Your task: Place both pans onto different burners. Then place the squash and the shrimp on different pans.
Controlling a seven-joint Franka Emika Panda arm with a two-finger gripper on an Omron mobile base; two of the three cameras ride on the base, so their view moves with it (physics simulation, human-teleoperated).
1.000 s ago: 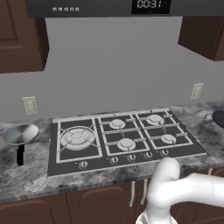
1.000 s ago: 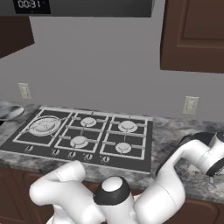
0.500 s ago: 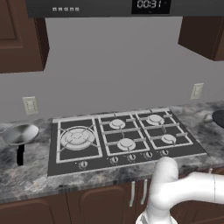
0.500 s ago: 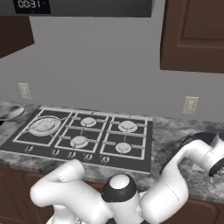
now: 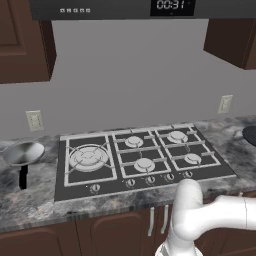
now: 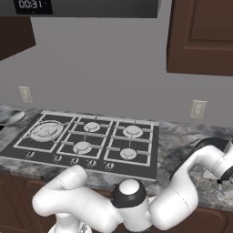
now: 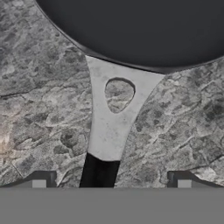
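Black pan (image 7: 144, 30) unmoved on the counter (image 7: 39, 87); wide-spread pincer (image 7: 111, 180) straddles its handle (image 7: 107, 127), arm stretched farther right.

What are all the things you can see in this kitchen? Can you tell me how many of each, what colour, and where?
Black pan: 1, matte black with a pale grey handle piece, on the counter right of the cooktop, just ahead of the pincer.
Silver pan: 1, shiny silver-grey with a black handle, on the counter left of the cooktop.
Burners: 5, pale silver-white, on the cooktop; the left one is largest.
Cooktop: 1, dark, set into the counter.
Counter: 1, grey marbled stone.
Outlets: 2, cream, on the grey wall.
Cabinets: dark brown, above and below.
Pincer: 1, dark tips, open, straddling the black pan's handle.
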